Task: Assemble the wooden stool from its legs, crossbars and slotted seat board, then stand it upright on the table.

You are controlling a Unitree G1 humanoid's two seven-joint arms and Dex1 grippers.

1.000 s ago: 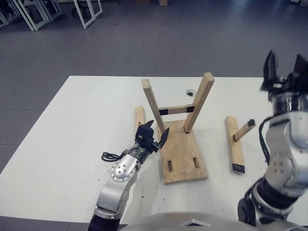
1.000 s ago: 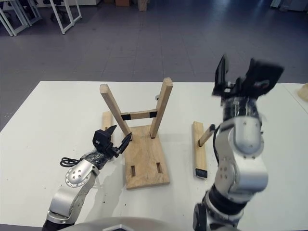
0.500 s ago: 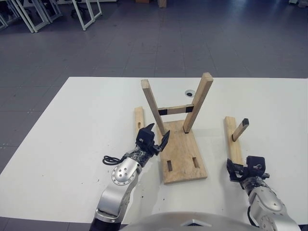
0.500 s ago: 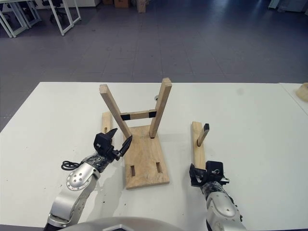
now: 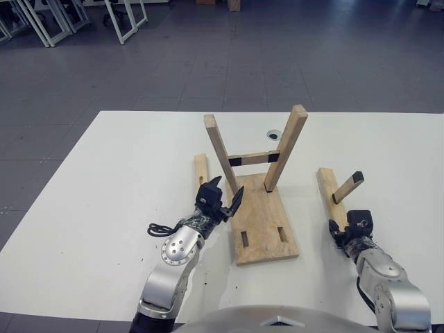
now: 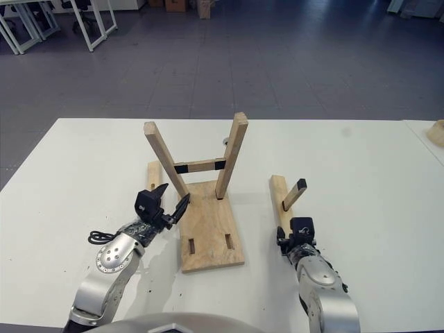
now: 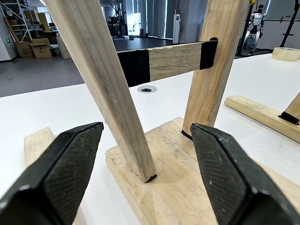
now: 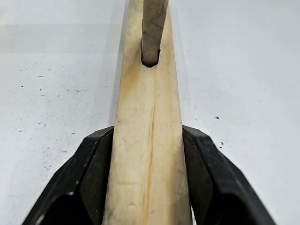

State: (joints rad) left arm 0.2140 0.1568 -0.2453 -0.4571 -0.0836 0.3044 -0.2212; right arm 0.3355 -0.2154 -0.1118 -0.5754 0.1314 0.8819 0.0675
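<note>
While right hand (image 8: 147, 157) clamps loose leg (image 5: 326, 187), its length runs away; left hand (image 5: 225, 191) gapes.

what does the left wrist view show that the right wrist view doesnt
Left wrist adds: the open left gripper straddling one upright leg, the second upright leg, the black-ended crossbar between them, the seat board they stand in, a spare leg lying flat, and a table hole. Right wrist adds: the right gripper closed on the loose leg. Both: the white table and that loose leg with its crossbar stub.
</note>
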